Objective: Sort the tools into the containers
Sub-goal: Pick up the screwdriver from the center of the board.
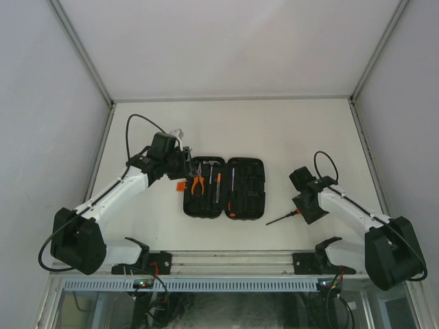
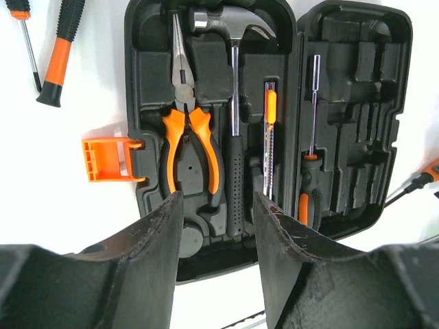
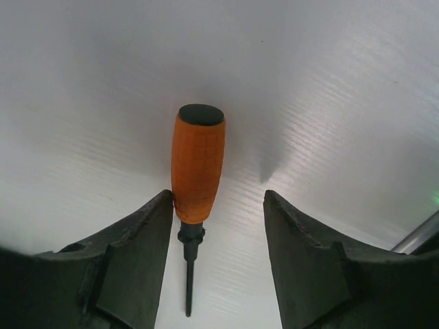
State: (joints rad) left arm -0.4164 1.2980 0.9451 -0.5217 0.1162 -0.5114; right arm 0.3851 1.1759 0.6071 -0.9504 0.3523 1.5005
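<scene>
The black tool case (image 1: 255, 189) lies open in the middle of the table, its orange latch (image 2: 108, 159) at the left. Its left half holds the orange-handled pliers (image 2: 189, 140), the hammer (image 2: 234, 130) and a utility knife with an orange slider (image 2: 270, 113). A black-handled screwdriver (image 2: 313, 123) sits in the right half. My left gripper (image 2: 216, 226) hovers open over the case's left edge, holding nothing. My right gripper (image 3: 216, 205) is open around an orange-handled screwdriver (image 3: 197, 161) lying on the table. The handle is close against the left finger, with a wide gap to the right one.
Two loose screwdrivers (image 2: 58, 51) lie on the table left of the case. The right arm's screwdriver (image 1: 282, 218) rests right of the case, near the front rail (image 1: 233, 259). White walls enclose the table on three sides.
</scene>
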